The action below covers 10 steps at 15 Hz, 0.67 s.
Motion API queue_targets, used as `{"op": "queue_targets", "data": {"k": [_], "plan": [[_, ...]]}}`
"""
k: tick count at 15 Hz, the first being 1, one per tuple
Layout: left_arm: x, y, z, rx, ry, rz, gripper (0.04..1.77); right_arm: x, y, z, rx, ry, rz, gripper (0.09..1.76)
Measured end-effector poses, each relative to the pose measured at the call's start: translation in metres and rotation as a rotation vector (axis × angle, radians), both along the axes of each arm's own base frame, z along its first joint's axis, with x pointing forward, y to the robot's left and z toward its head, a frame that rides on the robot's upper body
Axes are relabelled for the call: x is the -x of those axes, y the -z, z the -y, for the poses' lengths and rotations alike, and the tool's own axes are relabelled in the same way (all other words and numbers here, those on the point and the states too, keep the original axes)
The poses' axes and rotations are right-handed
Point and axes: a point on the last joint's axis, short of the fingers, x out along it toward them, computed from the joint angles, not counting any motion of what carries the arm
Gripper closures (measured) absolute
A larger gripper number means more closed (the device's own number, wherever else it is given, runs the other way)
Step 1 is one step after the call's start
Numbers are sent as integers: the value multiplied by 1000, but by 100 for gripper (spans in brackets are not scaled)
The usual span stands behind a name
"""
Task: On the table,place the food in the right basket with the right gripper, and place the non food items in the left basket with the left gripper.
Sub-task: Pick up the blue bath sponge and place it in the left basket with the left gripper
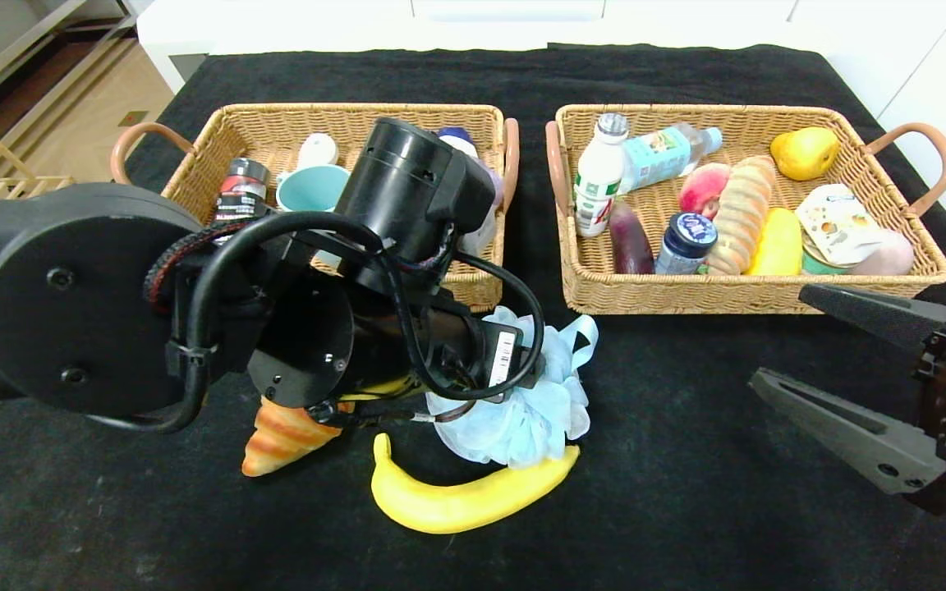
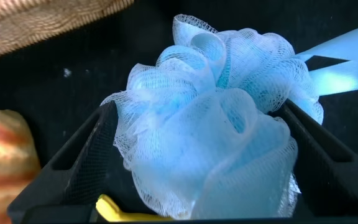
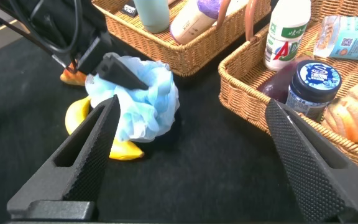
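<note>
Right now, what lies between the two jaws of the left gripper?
The light blue bath sponge fills the gap between the open jaws of the left gripper, shown best in the left wrist view.

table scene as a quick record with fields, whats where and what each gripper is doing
left gripper: open, jaws either side of the blue bath pouf
right gripper: open, empty, hanging in front of the right basket
still on table: banana, croissant, pouf
left basket: cup, bottles
right basket: bottles, bread, fruit
next move, likely: close on the pouf
</note>
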Motion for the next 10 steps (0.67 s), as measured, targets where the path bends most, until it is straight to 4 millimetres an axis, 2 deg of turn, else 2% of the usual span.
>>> {"op": "queue_targets", "data": {"k": [6,8,10], "plan": [[-10,19,9,-36,0,-39,9,-1,1,0,2,2,-5,14],[-11,21,10,-42,0,-44,46,-2,1,0,4,2,-5,14],[-11,21,10,-44,0,-44,73,-2,2,-1,6,2,-9,14]]}}
